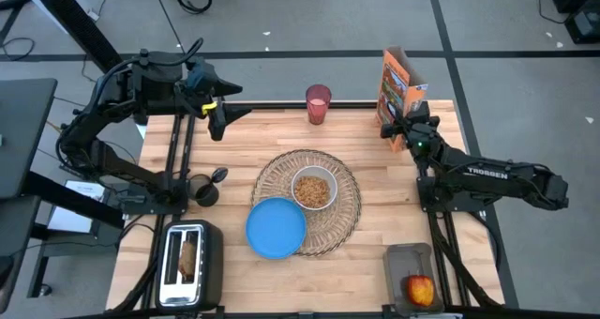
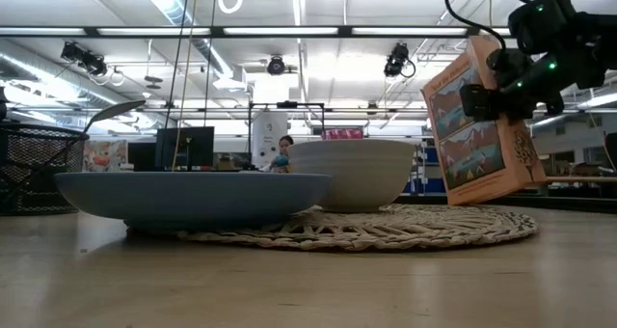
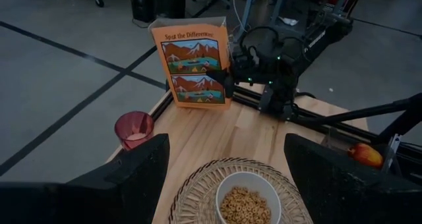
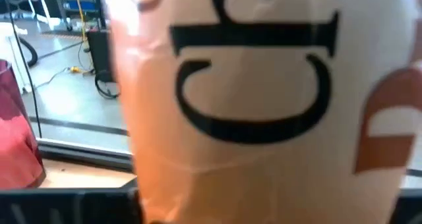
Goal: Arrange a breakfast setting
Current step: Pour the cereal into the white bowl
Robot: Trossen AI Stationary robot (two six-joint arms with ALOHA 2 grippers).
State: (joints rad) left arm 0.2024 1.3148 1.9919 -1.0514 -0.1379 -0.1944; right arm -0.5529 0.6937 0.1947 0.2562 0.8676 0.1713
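- Wooden counter (image 1: 375, 249) carries a wicker placemat (image 1: 349, 199) under the bowl (image 1: 314, 188) and blue plate (image 1: 277, 228).
- Right gripper (image 1: 405, 124) grasps the cereal box (image 1: 396, 83), tilted, at the far corner.
- Left gripper (image 1: 217, 124) hangs released.

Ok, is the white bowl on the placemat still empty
No, the high view shows the white bowl on the woven placemat already holding tan cereal rings.

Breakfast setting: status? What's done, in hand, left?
Done: white bowl with cereal on the wicker placemat, blue plate overlapping its edge. In hand: right tool holds the cereal box at the table's far edge. Left: toast in the toaster, apple, pink cup. Left tool waits.
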